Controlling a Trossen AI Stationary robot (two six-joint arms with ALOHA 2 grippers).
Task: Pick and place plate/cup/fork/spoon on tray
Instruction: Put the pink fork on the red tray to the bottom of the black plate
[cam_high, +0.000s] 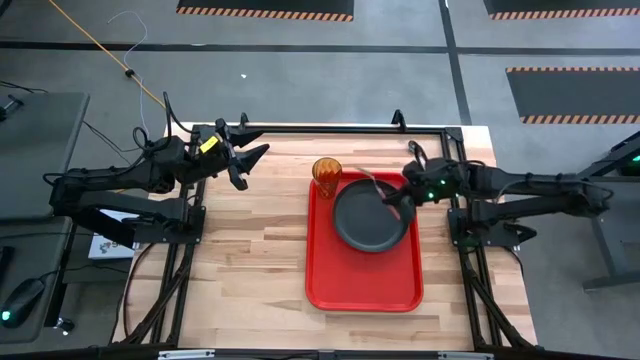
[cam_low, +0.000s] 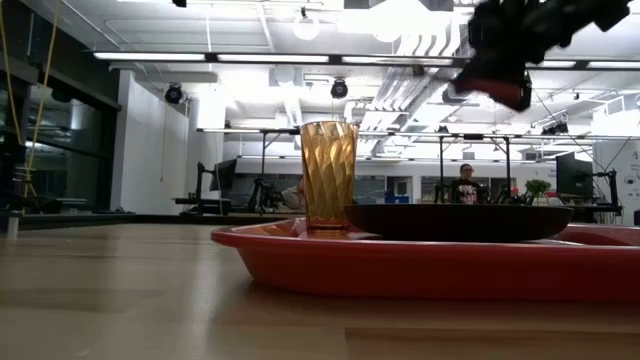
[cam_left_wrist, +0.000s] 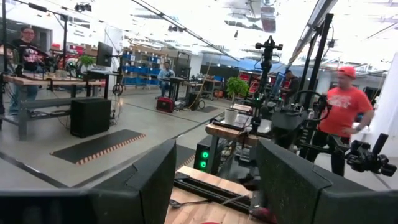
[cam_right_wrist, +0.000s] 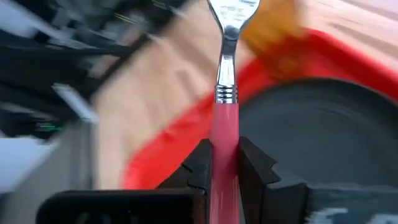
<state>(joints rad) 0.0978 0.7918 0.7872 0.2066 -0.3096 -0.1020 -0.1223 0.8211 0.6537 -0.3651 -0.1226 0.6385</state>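
The red tray (cam_high: 325, 285) lies right of the table's middle. The dark plate (cam_high: 365, 222) rests flat on the tray's far half. The amber cup (cam_high: 327, 170) stands upright at the tray's far left corner; it also shows in the low view (cam_low: 328, 175). My right gripper (cam_high: 393, 203) is shut on the pink-handled fork (cam_high: 378, 187) above the plate's far right rim. My left gripper (cam_high: 250, 157) is open and empty above the table's far left part. A slim spoon-like thing (cam_left_wrist: 186, 202) lies on the wood beyond the left fingers. My right gripper pinches the fork's pink handle (cam_right_wrist: 225, 140) between its two fingers (cam_right_wrist: 199, 171). The fork runs across the fingers and sticks out on both sides of them, its metal neck and tines (cam_right_wrist: 233, 12) pointing toward the cup. It is lifted clear above the tray and plate.
Bare wood lies left of the tray and toward the near edge (cam_high: 250, 270). A black frame runs along the table's far edge (cam_high: 330, 128). People stand in the room beyond the table (cam_left_wrist: 342, 118).
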